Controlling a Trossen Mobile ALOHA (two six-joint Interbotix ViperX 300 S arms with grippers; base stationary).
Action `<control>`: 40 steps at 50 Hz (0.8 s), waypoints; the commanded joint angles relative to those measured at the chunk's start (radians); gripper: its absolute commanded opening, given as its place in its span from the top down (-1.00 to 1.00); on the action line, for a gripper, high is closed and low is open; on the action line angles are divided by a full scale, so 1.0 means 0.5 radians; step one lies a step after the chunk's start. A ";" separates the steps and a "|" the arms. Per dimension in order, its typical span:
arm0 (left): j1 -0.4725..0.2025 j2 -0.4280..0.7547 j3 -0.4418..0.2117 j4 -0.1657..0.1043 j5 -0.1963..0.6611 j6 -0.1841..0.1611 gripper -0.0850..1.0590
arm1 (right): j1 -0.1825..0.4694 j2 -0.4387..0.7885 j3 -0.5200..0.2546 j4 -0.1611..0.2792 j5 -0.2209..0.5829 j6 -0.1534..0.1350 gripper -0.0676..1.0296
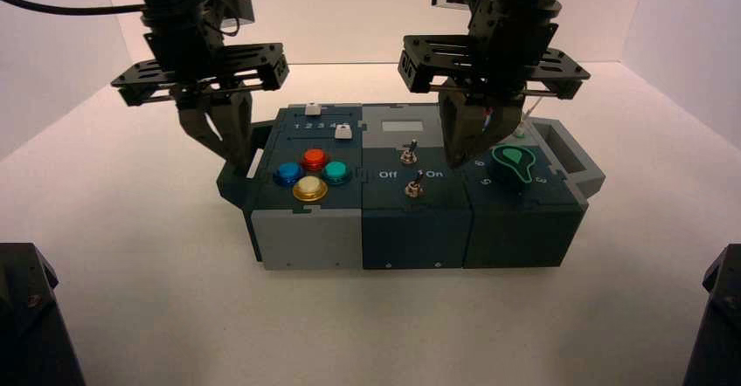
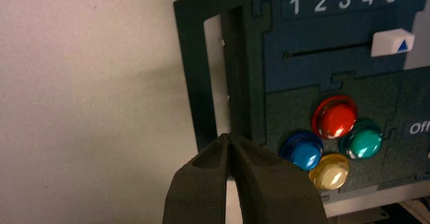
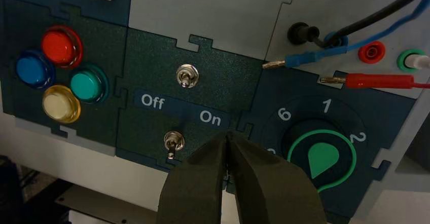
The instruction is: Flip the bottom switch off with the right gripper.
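While the pale, smooth surface (image 1: 367,325) spreads beneath the box (image 1: 417,242) toward plain light walls (image 1: 349,15), I hold my right gripper (image 3: 226,135) closed on nothing above the box, the bottom switch (image 3: 173,142) at its front middle, my left gripper (image 2: 227,135) idling over its left edge.

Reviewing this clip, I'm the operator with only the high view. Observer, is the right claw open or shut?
Observer: Shut: in the right wrist view, the fingertips of the right claw meet, beside the bottom switch with no contact showing.
Operator: And the left claw?
Observer: The left wrist view shows the left claw shut too, above the box's left edge.
Operator: Any plugs hanging loose?
Observer: Two in the right wrist view, a blue plug and a red plug, metal tips bare, in no socket.
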 commanded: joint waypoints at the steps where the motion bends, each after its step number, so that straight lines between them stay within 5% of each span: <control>1: -0.009 0.015 -0.083 0.009 0.006 0.003 0.91 | 0.040 -0.034 -0.018 -0.003 0.006 0.021 0.92; 12: -0.021 0.064 -0.110 0.043 0.037 0.003 0.91 | 0.101 -0.037 -0.040 -0.021 0.052 0.071 0.91; 25: -0.034 0.135 -0.120 0.067 0.055 -0.003 0.91 | 0.221 -0.037 -0.095 -0.291 0.181 0.374 0.91; 40: -0.043 0.187 -0.169 0.077 0.049 0.000 0.91 | 0.227 -0.028 -0.107 -0.249 0.178 0.387 0.92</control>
